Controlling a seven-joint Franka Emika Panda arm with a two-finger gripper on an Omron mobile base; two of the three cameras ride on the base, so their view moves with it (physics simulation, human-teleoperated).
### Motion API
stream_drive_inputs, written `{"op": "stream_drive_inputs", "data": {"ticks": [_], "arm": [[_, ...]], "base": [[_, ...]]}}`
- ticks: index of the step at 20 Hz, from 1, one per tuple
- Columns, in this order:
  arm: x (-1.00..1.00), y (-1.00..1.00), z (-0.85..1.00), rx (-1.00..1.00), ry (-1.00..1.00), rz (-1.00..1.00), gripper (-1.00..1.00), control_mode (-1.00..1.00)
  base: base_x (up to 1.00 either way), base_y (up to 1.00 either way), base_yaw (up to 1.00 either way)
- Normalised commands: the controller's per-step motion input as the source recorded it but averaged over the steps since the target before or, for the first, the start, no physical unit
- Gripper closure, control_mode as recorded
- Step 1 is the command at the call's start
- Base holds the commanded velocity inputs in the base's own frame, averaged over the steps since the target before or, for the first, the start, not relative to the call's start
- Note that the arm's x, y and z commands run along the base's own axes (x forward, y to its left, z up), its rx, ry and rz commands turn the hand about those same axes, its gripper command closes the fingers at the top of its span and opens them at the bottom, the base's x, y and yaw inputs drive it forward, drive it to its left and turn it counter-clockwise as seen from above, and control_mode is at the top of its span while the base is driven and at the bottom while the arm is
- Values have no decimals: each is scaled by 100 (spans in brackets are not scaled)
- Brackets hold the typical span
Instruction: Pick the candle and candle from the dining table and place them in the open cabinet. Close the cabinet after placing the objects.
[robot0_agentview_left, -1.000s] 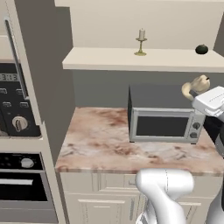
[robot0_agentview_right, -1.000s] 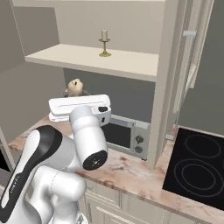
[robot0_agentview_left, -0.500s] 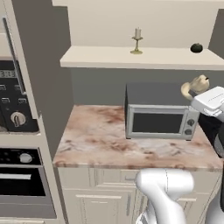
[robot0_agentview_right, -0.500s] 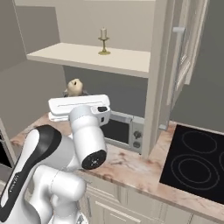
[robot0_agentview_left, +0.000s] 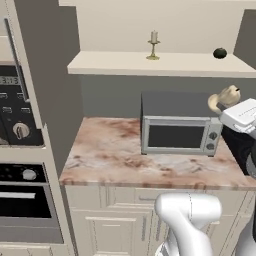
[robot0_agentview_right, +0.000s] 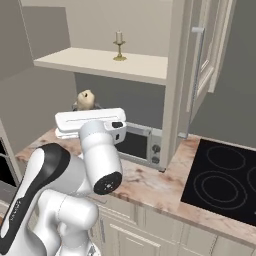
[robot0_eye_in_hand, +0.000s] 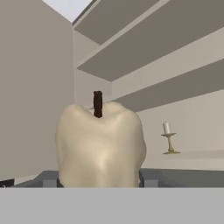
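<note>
On the left of the left base view stood a dark built-in oven column with a round knob (robot0_agentview_left: 21, 131). Beside it ran the pink-brown marbled stone counter (robot0_agentview_left: 107, 152), with a grey microwave oven (robot0_agentview_left: 180, 132) on its right half. Above, on the cream shelf of the open wall cabinet (robot0_agentview_left: 115, 65), stood the slim cream candle in its brass candlestick with a round foot (robot0_agentview_left: 153, 46) — upright, well left of a small dark round object (robot0_agentview_left: 220, 53) at the shelf's far end.

Further right, the two-finger gripper (robot0_agentview_left: 223, 100) was closed on the short, stubby cream candle with a dark wick (robot0_eye_in_hand: 99, 146), held in the air at about shelf level, in front of the wall cabinet — in the hand view it sat between the fingertips. In the right base view, the tall raised-panel cabinet door with a long metal bar handle (robot0_agentview_right: 196, 75) stood open, and a black hob (robot0_agentview_right: 225, 185) lay at the right.
</note>
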Motion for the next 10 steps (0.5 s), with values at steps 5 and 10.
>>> {"op": "stream_drive_inputs", "data": {"ticks": [5, 10], "arm": [[0, 0, 0, 0, 0, 0, 100, 100], [0, 0, 0, 0, 0, 0, 100, 100]], "base": [[41, -8, 2], [3, -31, 17]]}}
